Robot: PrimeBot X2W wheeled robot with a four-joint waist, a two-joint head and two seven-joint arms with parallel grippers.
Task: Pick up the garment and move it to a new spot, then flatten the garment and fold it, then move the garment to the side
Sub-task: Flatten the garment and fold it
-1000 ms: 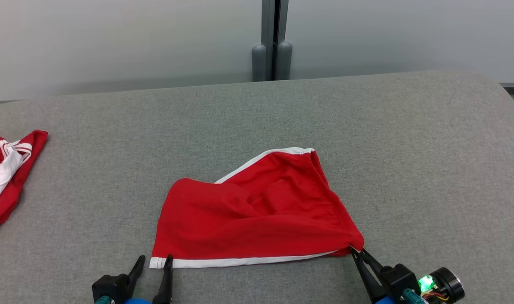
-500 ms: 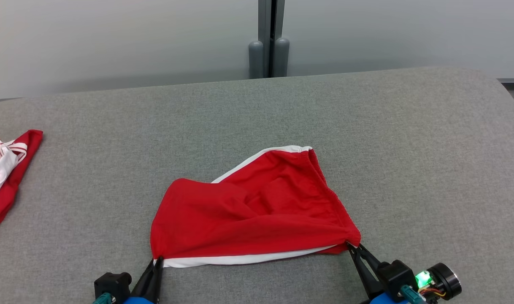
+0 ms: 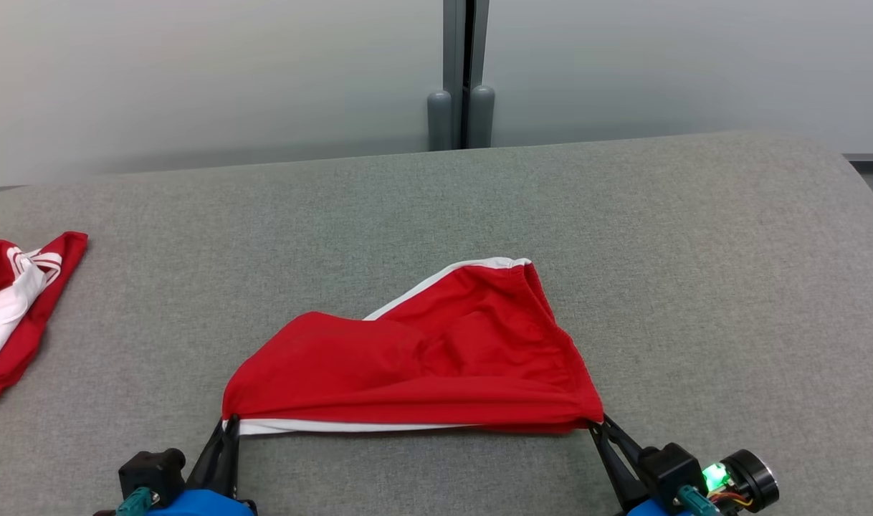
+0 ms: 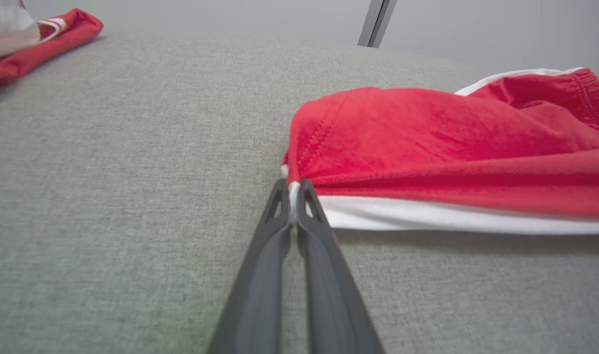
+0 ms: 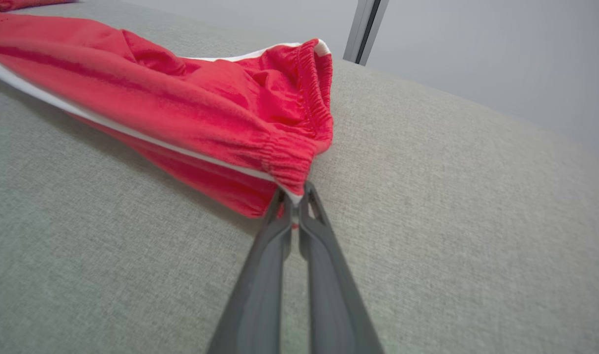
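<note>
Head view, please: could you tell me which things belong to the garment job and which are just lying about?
In the job: red shorts; left gripper and right gripper, each shut on a near corner.
Lying about: red and white garment at the far left; two grey posts at the back.

The left gripper (image 3: pixel 226 424), open around the white-trimmed corner of the red garment (image 3: pixel 436 358) a second ago, now pinches this corner and pulls it further left, so the near edge stretches straight towards the right gripper (image 3: pixel 598 424).
</note>
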